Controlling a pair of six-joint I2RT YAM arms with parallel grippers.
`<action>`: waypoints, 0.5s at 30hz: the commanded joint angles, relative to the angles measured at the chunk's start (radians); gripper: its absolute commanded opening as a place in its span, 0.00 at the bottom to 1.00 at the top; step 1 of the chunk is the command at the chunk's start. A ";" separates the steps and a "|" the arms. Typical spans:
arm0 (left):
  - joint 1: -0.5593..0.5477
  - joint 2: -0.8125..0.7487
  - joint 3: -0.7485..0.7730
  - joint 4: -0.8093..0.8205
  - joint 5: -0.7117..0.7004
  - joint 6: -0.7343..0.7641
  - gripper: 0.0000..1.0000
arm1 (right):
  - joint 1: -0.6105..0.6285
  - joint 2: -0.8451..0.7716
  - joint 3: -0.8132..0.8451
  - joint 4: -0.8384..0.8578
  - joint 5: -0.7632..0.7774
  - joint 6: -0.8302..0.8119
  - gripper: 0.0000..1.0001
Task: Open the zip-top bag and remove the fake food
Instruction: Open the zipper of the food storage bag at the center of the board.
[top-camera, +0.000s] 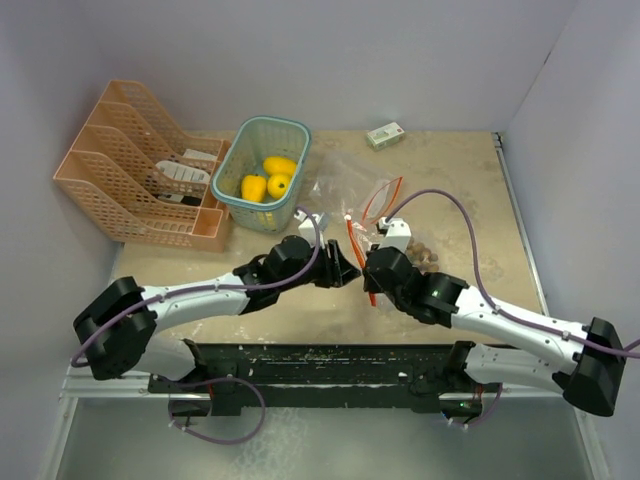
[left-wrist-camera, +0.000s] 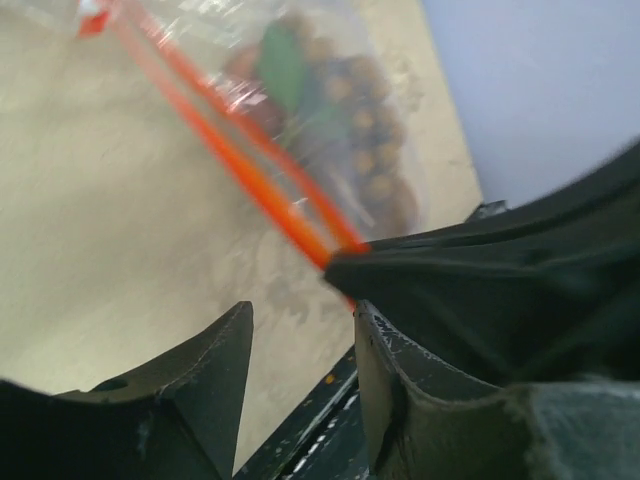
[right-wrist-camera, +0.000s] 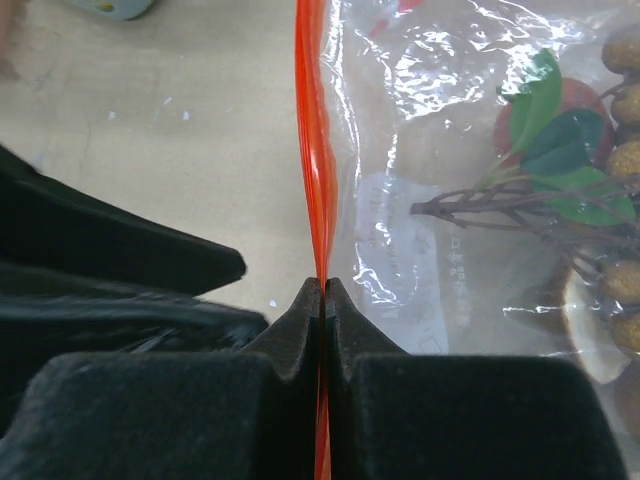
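The clear zip-top bag (top-camera: 345, 182) lies at mid-table, its orange zip strip (right-wrist-camera: 315, 150) running toward me. My right gripper (right-wrist-camera: 322, 288) is shut on that strip, near its end. A brownish grape cluster (right-wrist-camera: 620, 160) with green leaves and a red piece (right-wrist-camera: 575, 100) lies inside the bag. My left gripper (left-wrist-camera: 302, 310) stands open just beside the right one, with nothing between its fingers; the zip strip (left-wrist-camera: 240, 170) runs on past the right gripper's black tip above it. From above the two grippers meet tip to tip, left gripper (top-camera: 350, 272) and right gripper (top-camera: 368, 266). Several yellow fruits (top-camera: 266, 180) sit in a basket.
A teal mesh basket (top-camera: 292, 135) stands at the back, left of the bag. A peach file organiser (top-camera: 120, 180) fills the back left. A small white-green box (top-camera: 385, 134) lies near the back wall. Walls close in on the left, back and right.
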 joint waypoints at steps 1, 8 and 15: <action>-0.005 0.028 -0.054 0.122 -0.054 -0.092 0.46 | -0.002 -0.050 -0.009 0.069 -0.021 -0.010 0.00; -0.006 0.075 -0.010 0.144 -0.041 -0.102 0.46 | -0.002 -0.109 -0.044 0.074 -0.036 -0.005 0.00; -0.006 0.051 0.008 0.133 -0.051 -0.082 0.46 | -0.002 -0.135 -0.065 0.051 -0.018 0.000 0.00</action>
